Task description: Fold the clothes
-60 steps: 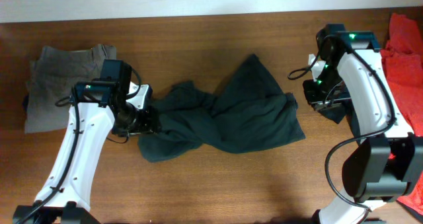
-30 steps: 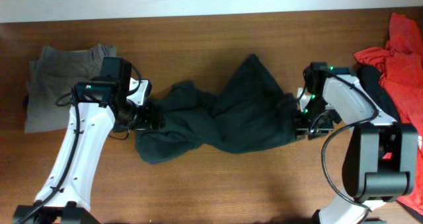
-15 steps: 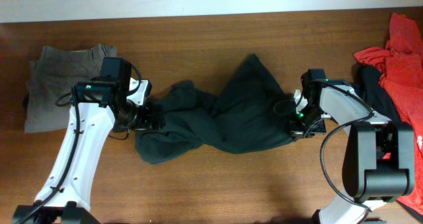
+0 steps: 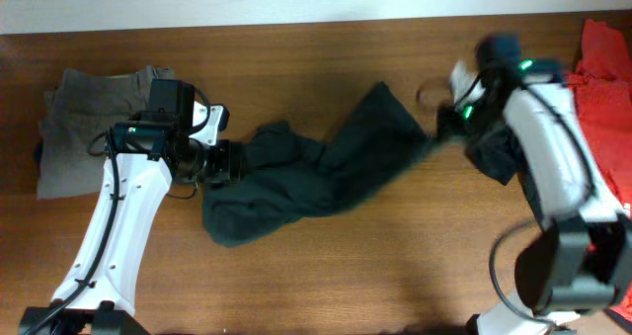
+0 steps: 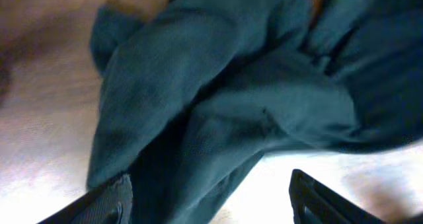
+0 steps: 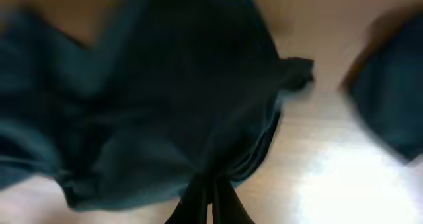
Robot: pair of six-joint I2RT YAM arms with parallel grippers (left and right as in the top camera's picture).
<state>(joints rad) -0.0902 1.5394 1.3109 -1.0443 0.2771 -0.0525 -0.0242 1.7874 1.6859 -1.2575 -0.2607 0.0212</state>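
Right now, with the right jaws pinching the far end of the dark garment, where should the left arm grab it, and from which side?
Probably the bunched left end of the dark garment, the raised fold just ahead of the left gripper. Come in low from the trousers side: the left wrist view shows its jaws open with that thick ridge between them, and the right gripper holds the opposite end.

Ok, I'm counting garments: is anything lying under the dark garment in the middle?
Around the dark garment only bare wooden table shows, and nothing pokes out past its edges. Its bunched folds cover whatever lies directly beneath, so a hidden item cannot be ruled out.
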